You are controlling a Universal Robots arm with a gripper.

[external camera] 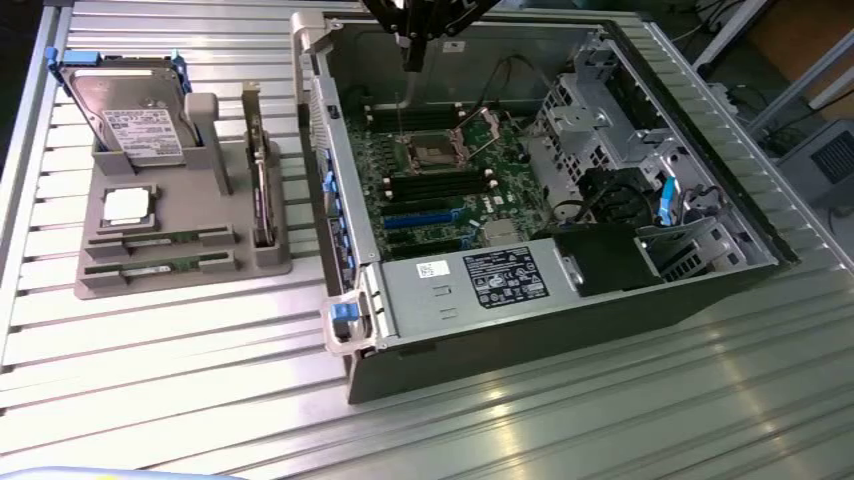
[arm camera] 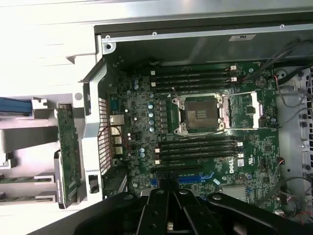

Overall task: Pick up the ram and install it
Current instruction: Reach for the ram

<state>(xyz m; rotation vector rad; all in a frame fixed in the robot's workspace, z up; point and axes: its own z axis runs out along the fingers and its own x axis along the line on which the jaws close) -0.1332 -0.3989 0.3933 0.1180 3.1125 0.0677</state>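
green slim ram sticks (external camera: 158, 241) sit in grey holder (external camera: 200, 205).

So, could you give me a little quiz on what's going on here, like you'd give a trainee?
1. How many ram sticks lie in the grey holder?
2. True or false: the gripper is holding a ram stick.
3. The gripper hangs over: A) the hard drive, B) the open computer case, C) the processor chip.
Key: 1 two; 2 false; 3 B.
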